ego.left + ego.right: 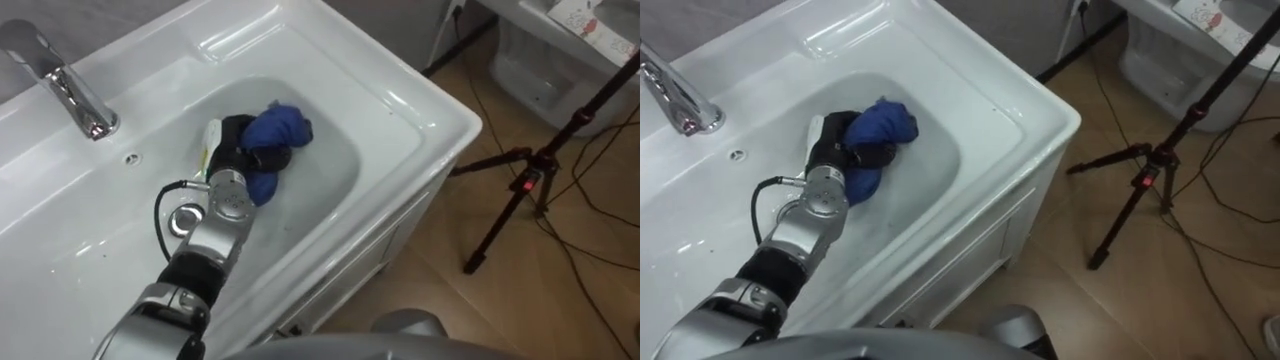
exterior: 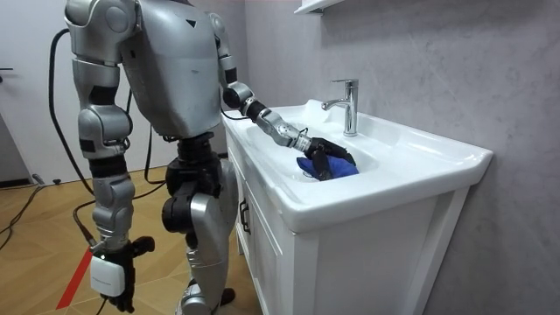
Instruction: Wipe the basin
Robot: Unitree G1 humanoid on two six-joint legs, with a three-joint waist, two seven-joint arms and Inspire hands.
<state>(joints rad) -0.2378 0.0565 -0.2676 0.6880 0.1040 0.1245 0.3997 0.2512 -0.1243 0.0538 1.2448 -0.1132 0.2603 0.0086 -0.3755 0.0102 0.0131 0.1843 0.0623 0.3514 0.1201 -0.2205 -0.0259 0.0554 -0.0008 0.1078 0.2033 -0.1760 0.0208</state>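
The left hand (image 1: 240, 148) reaches into the basin (image 1: 400, 100), its fingers (image 1: 272, 157) curled round the blue cloth (image 1: 283, 125), which bunches at their 1 o'clock on the bowl's floor.

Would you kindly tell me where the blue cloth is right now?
In the eye views the blue cloth sits bunched in the bowl of the white basin, right of the faucet, with the left hand curled round it.

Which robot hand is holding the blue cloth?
The left hand. It is in the basin, fingers round the blue cloth. The right hand hangs by the robot's side, away from the basin.
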